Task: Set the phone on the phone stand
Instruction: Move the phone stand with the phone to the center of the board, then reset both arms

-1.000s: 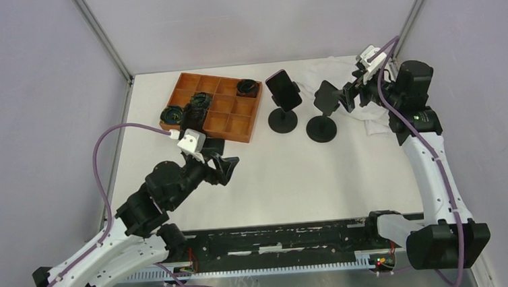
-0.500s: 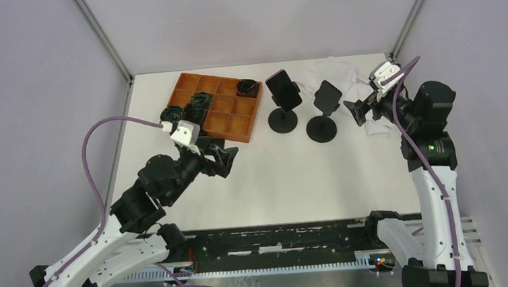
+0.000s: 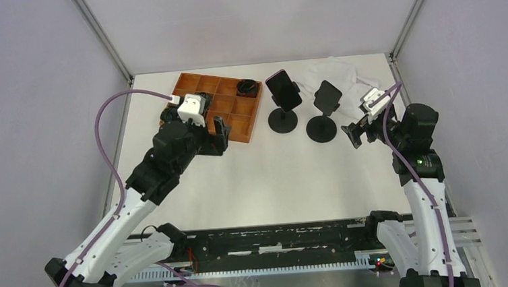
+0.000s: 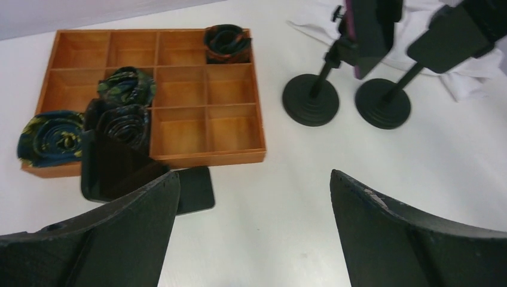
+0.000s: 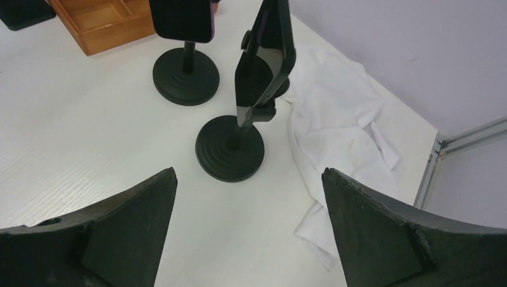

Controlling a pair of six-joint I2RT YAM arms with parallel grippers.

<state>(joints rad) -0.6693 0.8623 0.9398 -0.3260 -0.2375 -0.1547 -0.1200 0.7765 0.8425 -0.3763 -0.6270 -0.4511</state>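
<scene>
The fingers (image 4: 113,239) of the left gripper (image 4: 251,233) and right gripper (image 5: 248,239) are spread wide, nothing grasped. The glossy black slab phone (image 4: 113,167) is propped against the orange wooden compartment tray (image 4: 209,158), lower left. If pinched off-centre it could be dropped, and the black round-based phone stand (image 4: 382,101), upper right, toppled.

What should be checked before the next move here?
1. Left tool open, empty: ok.
2. Right tool open, empty: ok.
3. Right stand upright, no phone on it: ok.
4. Phone ahead of left tool, at the tray: ok.
5. Phone lying flat: not ok, it overlaps the tray's edge.
6. Dark slab beside it, a second phone: cannot tell.
</scene>
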